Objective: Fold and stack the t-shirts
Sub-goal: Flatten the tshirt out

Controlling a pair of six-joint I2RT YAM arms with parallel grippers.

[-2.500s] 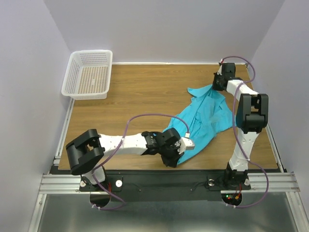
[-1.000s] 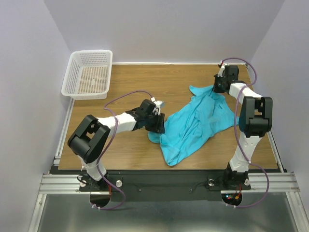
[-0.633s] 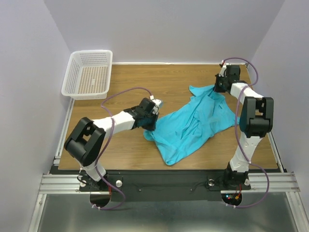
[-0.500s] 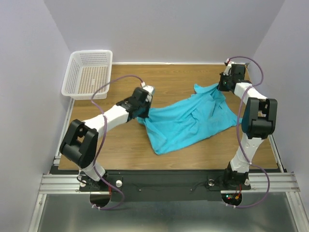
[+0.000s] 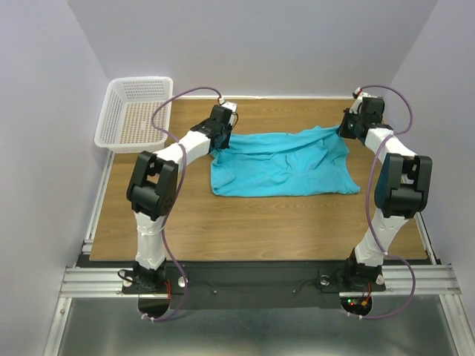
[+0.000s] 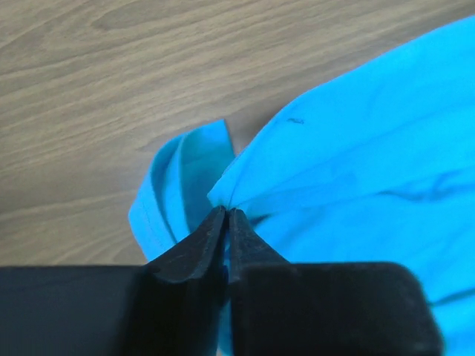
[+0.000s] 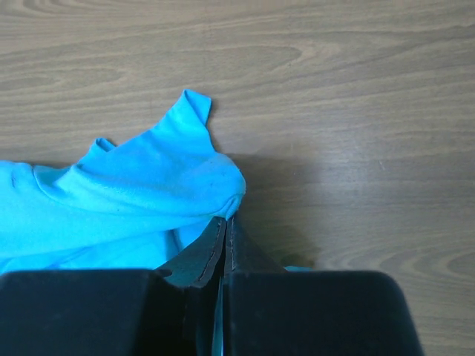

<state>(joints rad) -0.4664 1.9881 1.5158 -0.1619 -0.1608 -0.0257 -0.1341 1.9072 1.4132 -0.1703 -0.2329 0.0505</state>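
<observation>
Turquoise short-sleeved t-shirt (image 5: 282, 165), plain soft cloth, lying spread left to right across the far half of the table. It lies mostly flat, with shallow creases running across its middle and a nearly straight near edge. The far left corner is pinched in the closed left gripper (image 6: 226, 215) and the far right corner in the closed right gripper (image 7: 225, 220). A small dark mark (image 6: 297, 120) shows near the left corner, where a narrow flap (image 6: 182, 178) curls beside it.

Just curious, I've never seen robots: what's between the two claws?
The turquoise t-shirt spans from the left gripper to the right gripper, both pinching it; the top view shows this.
</observation>
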